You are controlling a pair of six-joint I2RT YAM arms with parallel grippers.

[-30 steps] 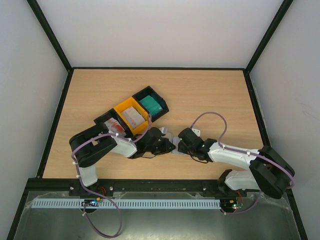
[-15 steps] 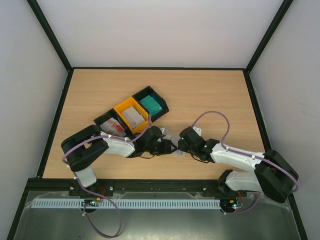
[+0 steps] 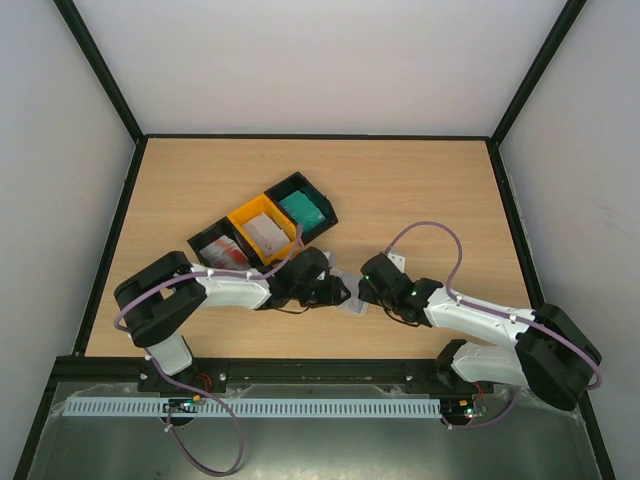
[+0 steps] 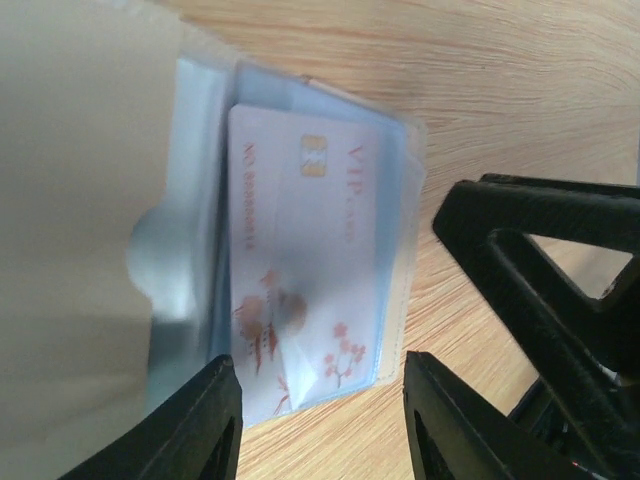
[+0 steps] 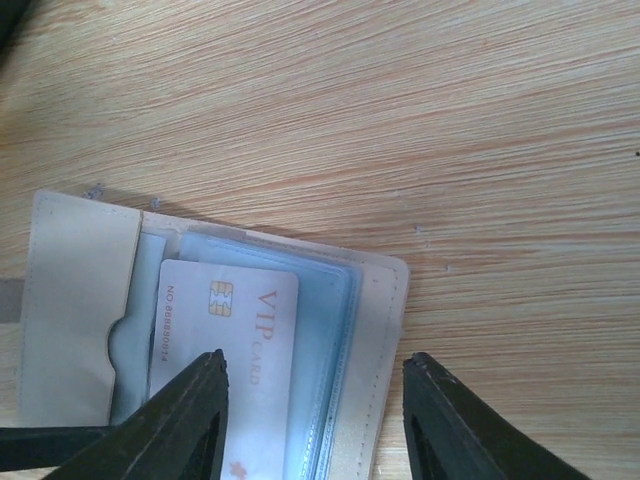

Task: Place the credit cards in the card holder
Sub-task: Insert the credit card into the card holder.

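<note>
The beige card holder (image 5: 385,345) lies open on the wood, blue-grey sleeves showing. A white card with red flowers and "VIP CARD" print (image 5: 240,330) sits in a clear sleeve; it also shows in the left wrist view (image 4: 300,260). My left gripper (image 4: 320,420) is open just above the card holder's (image 4: 180,300) near edge, holding nothing. My right gripper (image 5: 315,415) is open over the card holder, jaws either side of its right half. From above the two grippers, left (image 3: 338,292) and right (image 3: 368,292), meet over the card holder (image 3: 352,307).
Three joined trays stand left of centre: a black one with red-and-white cards (image 3: 222,248), a yellow one with pale cards (image 3: 262,232), a black one with teal cards (image 3: 302,208). The right gripper's black fingers (image 4: 540,290) fill the left wrist view's right side.
The left gripper has opened wider and risen slightly; both grippers are still over the card holder. The trays have not moved.
</note>
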